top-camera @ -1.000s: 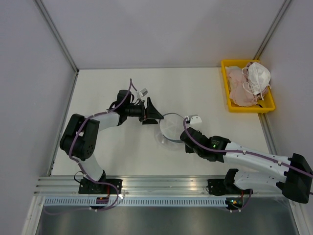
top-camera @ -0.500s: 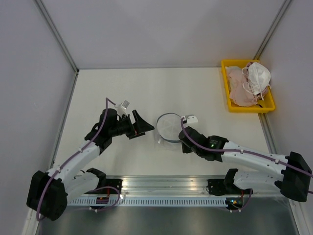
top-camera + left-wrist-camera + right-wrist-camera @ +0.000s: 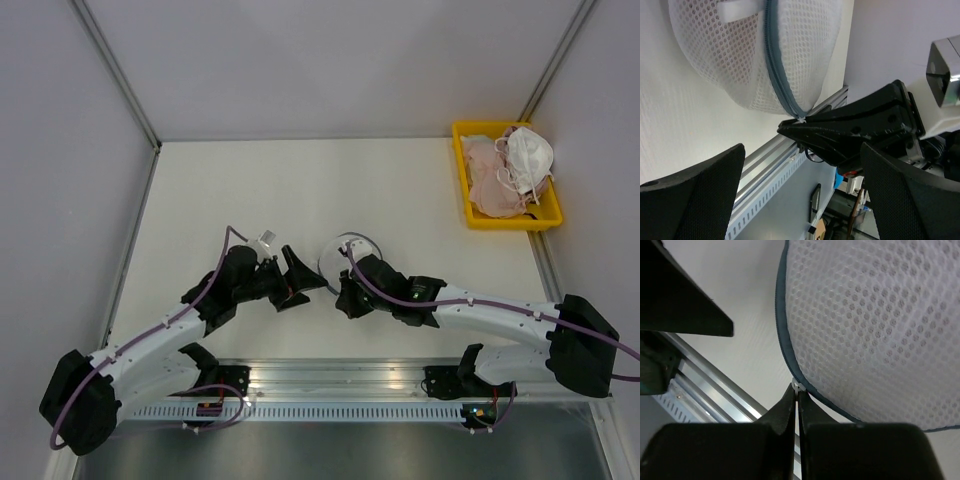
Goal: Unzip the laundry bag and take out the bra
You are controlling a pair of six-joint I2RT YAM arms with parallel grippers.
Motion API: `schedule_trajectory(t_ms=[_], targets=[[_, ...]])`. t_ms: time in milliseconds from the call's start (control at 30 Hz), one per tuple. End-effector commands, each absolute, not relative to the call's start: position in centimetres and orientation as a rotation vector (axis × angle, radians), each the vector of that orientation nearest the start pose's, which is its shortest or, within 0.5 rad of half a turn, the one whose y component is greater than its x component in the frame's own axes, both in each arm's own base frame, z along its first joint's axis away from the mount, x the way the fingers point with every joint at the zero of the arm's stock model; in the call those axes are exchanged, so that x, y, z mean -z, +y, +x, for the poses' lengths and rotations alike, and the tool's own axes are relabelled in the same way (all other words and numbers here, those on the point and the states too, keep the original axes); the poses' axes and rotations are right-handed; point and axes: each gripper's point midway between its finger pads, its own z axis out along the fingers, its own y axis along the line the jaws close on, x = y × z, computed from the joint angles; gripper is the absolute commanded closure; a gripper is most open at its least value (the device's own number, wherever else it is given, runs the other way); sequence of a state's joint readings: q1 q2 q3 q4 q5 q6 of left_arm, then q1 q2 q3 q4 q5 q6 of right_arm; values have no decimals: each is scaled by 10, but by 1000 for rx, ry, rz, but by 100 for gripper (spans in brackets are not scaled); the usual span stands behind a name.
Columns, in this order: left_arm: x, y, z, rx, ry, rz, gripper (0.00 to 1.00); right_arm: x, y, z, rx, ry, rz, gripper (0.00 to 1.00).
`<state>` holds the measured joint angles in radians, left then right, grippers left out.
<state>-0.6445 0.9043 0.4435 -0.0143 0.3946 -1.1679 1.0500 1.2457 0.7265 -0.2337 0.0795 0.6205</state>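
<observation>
The laundry bag (image 3: 346, 252), a white mesh dome with a dark blue zipper line, lies on the table between the two arms. It fills the upper right of the right wrist view as the same bag (image 3: 875, 320). My right gripper (image 3: 797, 389) is shut on the small white zipper pull (image 3: 798, 386) at the bag's near rim, and shows from above as the right gripper (image 3: 344, 296). My left gripper (image 3: 303, 279) stands wide open just left of the bag, holding nothing, the left gripper (image 3: 800, 200) facing the bag (image 3: 755, 50). The bra is hidden.
A yellow tray (image 3: 463, 175) stands at the back right, holding pale pink garments (image 3: 487, 178) and a white cupped item (image 3: 528, 155). An aluminium rail (image 3: 330, 375) runs along the near table edge. Grey walls close in the left, back and right.
My left arm drew back toward the near left, its open gripper now slightly higher and still beside the bag. My right gripper moved left along the bag's near rim, still shut.
</observation>
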Motion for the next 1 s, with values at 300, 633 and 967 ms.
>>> schedule_trajectory(t_ms=[300, 633, 967], targets=[[-158, -295, 217, 1489, 2255, -421, 2, -132, 323, 156, -891, 2276, -531, 99], [-163, -312, 234, 1473, 2213, -390, 72, -134, 314, 154, -859, 2280, -523, 99], [-152, -297, 252, 1336, 2214, -415, 98, -122, 292, 162, -689, 2341, -485, 99]])
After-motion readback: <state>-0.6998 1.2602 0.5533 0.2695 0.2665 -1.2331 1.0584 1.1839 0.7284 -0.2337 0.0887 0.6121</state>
